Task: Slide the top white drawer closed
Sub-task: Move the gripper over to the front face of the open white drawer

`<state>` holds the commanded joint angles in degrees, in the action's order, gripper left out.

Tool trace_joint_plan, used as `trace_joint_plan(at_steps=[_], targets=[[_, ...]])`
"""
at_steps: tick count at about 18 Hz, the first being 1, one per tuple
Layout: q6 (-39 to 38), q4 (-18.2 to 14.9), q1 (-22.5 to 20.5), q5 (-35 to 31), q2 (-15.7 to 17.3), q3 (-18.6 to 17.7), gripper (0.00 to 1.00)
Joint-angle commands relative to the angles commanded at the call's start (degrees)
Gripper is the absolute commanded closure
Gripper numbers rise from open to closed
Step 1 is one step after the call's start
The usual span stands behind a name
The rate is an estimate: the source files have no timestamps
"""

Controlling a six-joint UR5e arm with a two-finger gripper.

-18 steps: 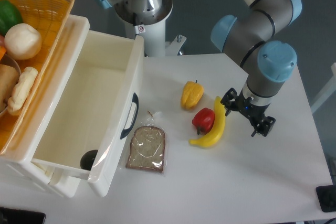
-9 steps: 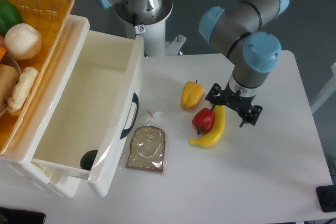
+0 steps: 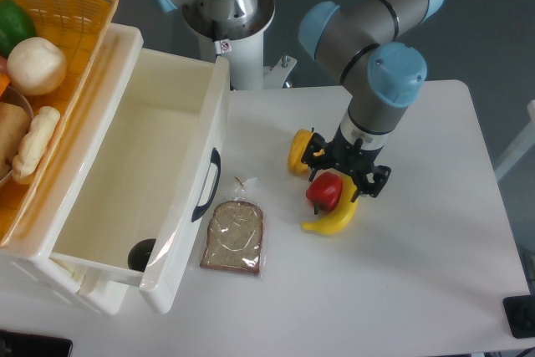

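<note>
The top white drawer (image 3: 142, 181) stands pulled far out of its cabinet at the left of the white table (image 3: 435, 290), its dark curved handle (image 3: 207, 183) facing right. An orange wicker basket (image 3: 50, 48) of food sits atop the cabinet. Well to the drawer's right, apart from it, the gripper (image 3: 347, 169) hangs above a red pepper (image 3: 324, 193), a banana (image 3: 334, 215) and a yellow pepper (image 3: 298, 150); its fingers are parted. A bagged slice of bread (image 3: 234, 237) lies just beside the drawer front.
</note>
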<state>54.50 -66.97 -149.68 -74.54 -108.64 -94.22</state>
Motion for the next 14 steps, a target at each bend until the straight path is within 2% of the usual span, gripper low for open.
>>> trace_joint_plan(at_steps=[2, 9, 14], targets=[[-1.67, -1.05, 1.23, 0.54, 1.23, 0.00, 0.86], [-5.37, -3.42, 4.22, 5.63, 3.61, 0.00, 0.90], [-5.55, -11.15, 4.22, 13.97, 3.17, 1.66, 0.90]])
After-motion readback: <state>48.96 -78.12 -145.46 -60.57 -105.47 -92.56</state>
